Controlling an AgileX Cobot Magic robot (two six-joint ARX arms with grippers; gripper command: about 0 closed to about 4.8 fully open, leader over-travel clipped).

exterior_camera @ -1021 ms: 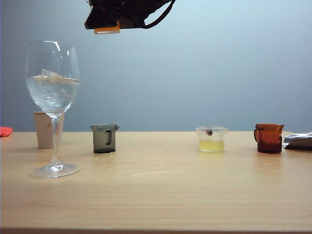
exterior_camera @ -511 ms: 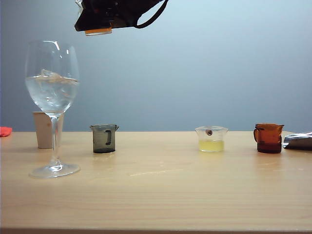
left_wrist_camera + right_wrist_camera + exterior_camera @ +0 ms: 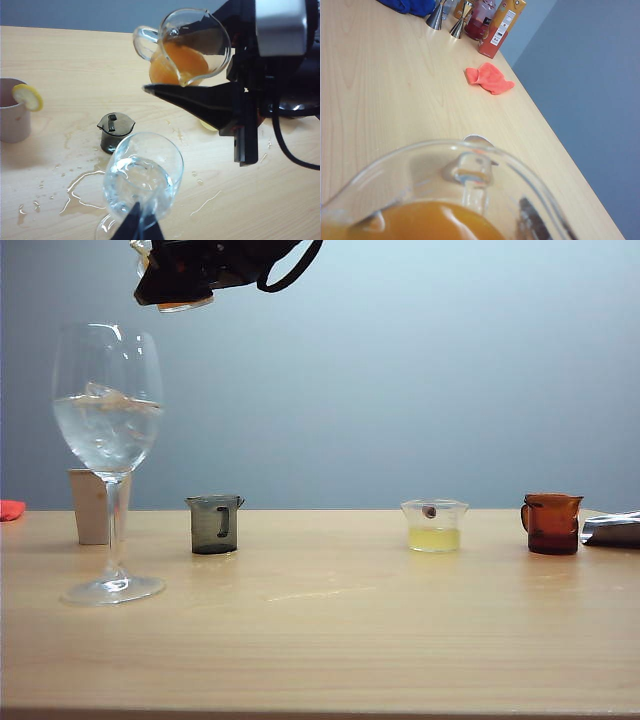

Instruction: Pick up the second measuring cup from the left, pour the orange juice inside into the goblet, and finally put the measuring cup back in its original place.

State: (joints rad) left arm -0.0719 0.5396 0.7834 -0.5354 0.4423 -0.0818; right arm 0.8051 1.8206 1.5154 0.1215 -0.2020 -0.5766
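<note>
right gripper point(image 3: 240, 65) clamped on second measuring cup point(image 3: 187, 47), tilted, above and just behind goblet point(image 3: 142, 187); orange juice point(image 3: 177, 62) pooled at the pour lip. left gripper point(image 3: 139, 227) low at the goblet's near side, jaws shut, empty.

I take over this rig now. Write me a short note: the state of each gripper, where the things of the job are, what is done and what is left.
Right gripper: shut on the second measuring cup, high above the goblet in the exterior view, slightly tilted.
Left gripper: low beside the goblet; it is shut and empty.
Orange juice: all in the cup; none falling.
Goblet: upright on the table, holding clear liquid.
Done: cup picked up and carried over the goblet.
Left: pour, then set the cup back in the gap between the grey cup and the pale yellow cup.
</note>
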